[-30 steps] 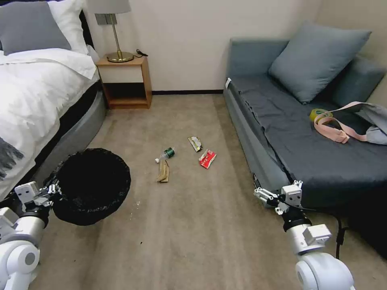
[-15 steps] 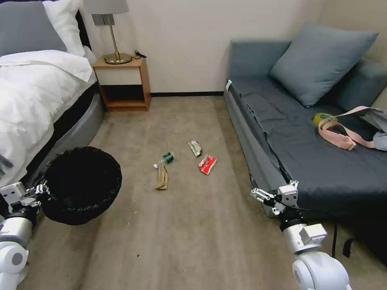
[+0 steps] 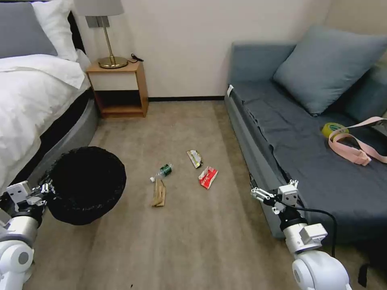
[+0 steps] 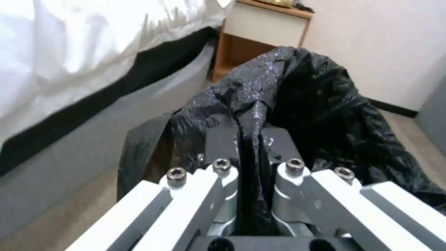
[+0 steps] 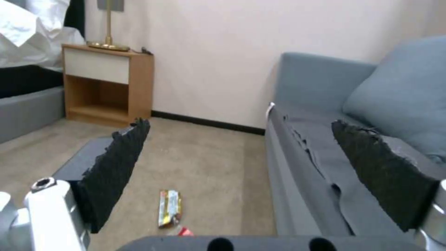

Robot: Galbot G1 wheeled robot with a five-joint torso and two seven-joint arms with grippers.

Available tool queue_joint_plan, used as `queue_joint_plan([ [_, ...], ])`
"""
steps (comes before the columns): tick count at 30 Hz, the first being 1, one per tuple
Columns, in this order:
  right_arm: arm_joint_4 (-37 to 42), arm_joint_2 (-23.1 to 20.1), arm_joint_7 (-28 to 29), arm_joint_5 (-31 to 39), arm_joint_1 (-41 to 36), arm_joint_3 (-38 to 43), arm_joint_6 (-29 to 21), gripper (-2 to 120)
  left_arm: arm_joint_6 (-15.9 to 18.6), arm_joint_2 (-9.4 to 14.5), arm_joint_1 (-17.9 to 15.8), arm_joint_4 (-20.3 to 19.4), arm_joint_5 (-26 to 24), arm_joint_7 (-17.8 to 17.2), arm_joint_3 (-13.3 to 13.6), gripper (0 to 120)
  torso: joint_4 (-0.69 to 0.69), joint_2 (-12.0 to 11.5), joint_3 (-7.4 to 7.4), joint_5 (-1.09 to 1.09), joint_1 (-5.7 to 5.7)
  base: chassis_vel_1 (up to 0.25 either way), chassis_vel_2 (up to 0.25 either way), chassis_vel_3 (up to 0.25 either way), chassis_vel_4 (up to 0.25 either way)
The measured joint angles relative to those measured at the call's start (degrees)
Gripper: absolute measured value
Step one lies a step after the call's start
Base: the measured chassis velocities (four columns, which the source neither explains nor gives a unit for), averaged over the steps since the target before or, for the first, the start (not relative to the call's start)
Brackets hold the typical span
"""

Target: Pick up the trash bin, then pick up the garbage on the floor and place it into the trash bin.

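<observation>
4 garbage (image 3: 183, 176) pieces lie between both hands, touching neither.

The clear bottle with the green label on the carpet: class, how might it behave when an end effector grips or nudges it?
The clear bottle lies on its side, so it may roll. It looks small, probably light.

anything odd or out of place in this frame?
Four litter pieces on the beige carpet: clear bottle with green label, crumpled brown paper bag, red-white wrapper, yellow-green foil wrapper. Black-bagged round trash bin hangs tilted from the left tool.
</observation>
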Motion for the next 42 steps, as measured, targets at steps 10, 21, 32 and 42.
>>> queue_joint_plan([
  [10,-0.5,0.0,-0.1,-0.4,0.2,-1.0,0.0,100,-1.3,0.7,-0.1,2.3,2.0,0.2,-2.8,4,0.01,0.0,0.00,-0.01,0.00,-0.211,0.217,0.205,-0.204],
  [21,-2.6,-0.4,0.3,-1.8,2.0,-3.7,0.7,100,-1.9,1.8,0.4,3.1,2.4,2.4,-3.4,4,-0.01,0.0,0.01,-0.01,0.01,-0.164,0.179,0.170,-0.165],
  [32,-3.3,-4.7,2.6,-0.7,5.1,-7.9,-1.0,100,-3.3,6.1,0.1,7.1,3.3,7.3,-2.4,4,-0.04,0.0,0.00,0.00,0.00,0.009,0.005,0.001,0.003],
  [42,-9.5,-20.2,7.4,13.9,23.8,-26.0,-10.3,100,-5.2,8.3,1.6,8.5,1.5,10.7,-3.3,4,0.03,0.0,0.00,0.00,0.01,0.000,0.000,0.000,0.000],
])
